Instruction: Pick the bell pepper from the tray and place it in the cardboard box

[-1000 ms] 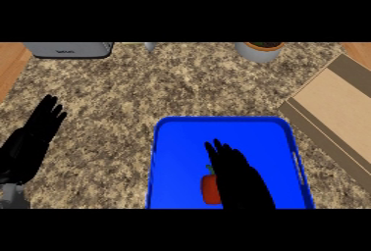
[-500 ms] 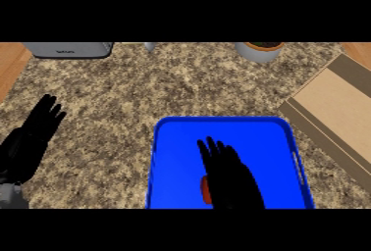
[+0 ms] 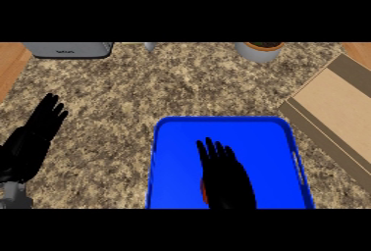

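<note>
Since the earlier frame your right hand (image 3: 226, 179) has shifted slightly left, and it now covers the bell pepper (image 3: 203, 190) almost wholly; only a thin red sliver shows at the hand's left side, in the near middle of the tray. The fingers (image 3: 210, 152) lie straight and flat, pointing far, released and closed round nothing. Whether the palm touches the pepper you cannot tell from here.

Expect the pepper to be light, hollow and smooth-skinned, so it may roll or slip under a flat hand. You would likely do best to curl round its widest part, thumb on one side and fingers on the other, rather than pinch at the top.

The blue tray seems to hold nothing else. The cardboard box (image 3: 340, 117) sits to the right, well apart from the hand, its flaps spread and its inside showing bare.

Your left hand (image 3: 33, 139) rests open at the left edge of the desk (image 3: 145, 83).
</note>
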You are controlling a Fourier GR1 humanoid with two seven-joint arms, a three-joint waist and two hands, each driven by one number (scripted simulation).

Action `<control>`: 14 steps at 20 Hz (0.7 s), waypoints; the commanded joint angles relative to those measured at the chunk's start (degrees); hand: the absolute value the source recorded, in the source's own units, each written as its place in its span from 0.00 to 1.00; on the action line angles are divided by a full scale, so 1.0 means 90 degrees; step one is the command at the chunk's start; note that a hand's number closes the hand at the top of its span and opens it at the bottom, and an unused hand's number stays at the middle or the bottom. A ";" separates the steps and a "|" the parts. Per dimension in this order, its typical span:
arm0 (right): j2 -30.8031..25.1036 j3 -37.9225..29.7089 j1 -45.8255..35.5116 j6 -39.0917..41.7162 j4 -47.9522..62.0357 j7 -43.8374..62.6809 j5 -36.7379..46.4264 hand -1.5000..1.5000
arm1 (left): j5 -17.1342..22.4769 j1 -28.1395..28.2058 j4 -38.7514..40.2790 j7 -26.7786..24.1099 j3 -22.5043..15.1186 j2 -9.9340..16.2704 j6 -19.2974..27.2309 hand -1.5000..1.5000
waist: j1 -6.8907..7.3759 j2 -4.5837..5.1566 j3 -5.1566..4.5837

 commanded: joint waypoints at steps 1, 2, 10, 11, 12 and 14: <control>0.0108 -0.0041 -0.0111 0.0405 -0.0030 0.1025 -0.0107 0.00 | -0.0165 0.0111 -0.0171 0.0012 -0.0032 -0.0131 0.0084 0.50 | 0.0005 -0.0003 0.0000; 0.0108 0.0038 0.0002 0.0154 0.0211 0.0783 0.0099 0.00 | 0.0061 -0.0130 0.0117 0.0075 0.0193 0.0092 -0.0226 0.50 | -0.0010 0.0002 0.0000; 0.0109 0.0223 -0.0221 -0.0124 0.0571 0.1084 -0.0070 0.00 | -0.0105 -0.0359 -0.0003 0.0435 0.0199 0.0028 -0.0117 0.50 | 0.0001 0.0002 0.0002; 0.0109 -0.0005 -0.0040 0.0029 0.0717 0.0729 0.0100 0.00 | 0.0051 0.0051 -0.0193 0.0210 0.0288 0.0002 -0.0344 0.50 | 0.0015 -0.0002 0.0002; 0.0109 -0.0028 0.0077 -0.0011 0.0765 0.0483 0.0284 0.00 | -0.0367 0.0102 -0.0344 0.0184 0.0003 -0.0302 0.0066 0.50 | 0.0001 -0.0002 0.0003; 0.0109 -0.0144 -0.0098 0.0356 0.0586 0.0765 -0.0088 0.00 | -0.0304 -0.0014 0.0059 -0.0059 0.0140 -0.0269 -0.0175 0.50 | -0.0007 0.0002 0.0000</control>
